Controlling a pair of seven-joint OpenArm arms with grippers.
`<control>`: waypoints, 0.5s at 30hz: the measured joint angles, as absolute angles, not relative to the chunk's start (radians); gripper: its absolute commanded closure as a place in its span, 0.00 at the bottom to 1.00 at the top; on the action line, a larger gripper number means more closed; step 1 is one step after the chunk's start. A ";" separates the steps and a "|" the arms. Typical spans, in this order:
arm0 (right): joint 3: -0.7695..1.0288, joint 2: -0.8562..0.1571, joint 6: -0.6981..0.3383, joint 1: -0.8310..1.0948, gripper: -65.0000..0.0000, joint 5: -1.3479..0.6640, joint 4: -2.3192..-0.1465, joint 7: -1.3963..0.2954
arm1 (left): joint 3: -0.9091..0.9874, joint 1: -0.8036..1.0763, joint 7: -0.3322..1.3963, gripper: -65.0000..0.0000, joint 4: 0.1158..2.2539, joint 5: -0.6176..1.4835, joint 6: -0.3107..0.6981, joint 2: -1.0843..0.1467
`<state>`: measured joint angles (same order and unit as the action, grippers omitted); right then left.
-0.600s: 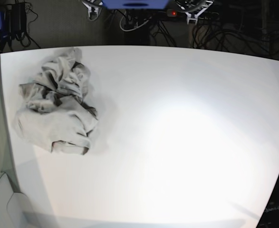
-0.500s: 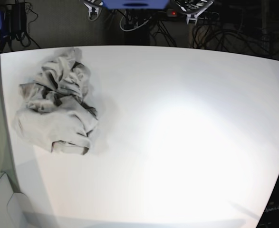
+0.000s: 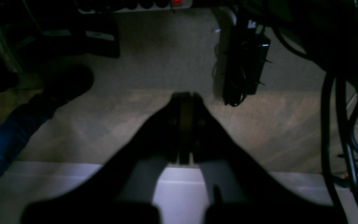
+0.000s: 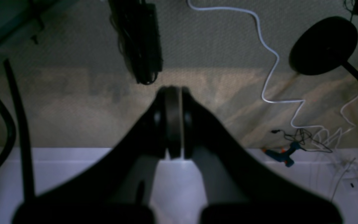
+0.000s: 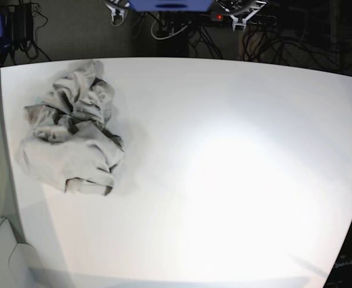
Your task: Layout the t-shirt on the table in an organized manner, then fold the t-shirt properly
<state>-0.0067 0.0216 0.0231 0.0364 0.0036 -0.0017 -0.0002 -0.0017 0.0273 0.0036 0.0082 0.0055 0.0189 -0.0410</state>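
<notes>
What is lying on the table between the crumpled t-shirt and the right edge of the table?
Nothing. In the base view, the table is bare white surface from the t-shirt across to its right edge; only glare from the light shows there.

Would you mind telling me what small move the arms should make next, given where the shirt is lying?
Probably the right gripper should open and travel toward the t-shirt. The shirt sits crumpled in a heap near the table corner on the base view's left, which is that arm's side, and nothing holds it. Both grippers, the left gripper included, are shut and back beyond the table's far edge.
</notes>
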 measured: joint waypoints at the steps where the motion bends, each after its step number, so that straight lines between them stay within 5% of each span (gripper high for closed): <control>1: -0.007 0.022 0.023 0.036 1.00 0.004 -0.002 0.000 | -0.002 0.027 0.004 1.00 0.008 0.006 0.019 -0.041; 15: -0.007 0.011 0.023 0.036 1.00 0.004 -0.002 0.000 | -0.002 0.027 0.003 1.00 0.009 0.006 0.019 -0.033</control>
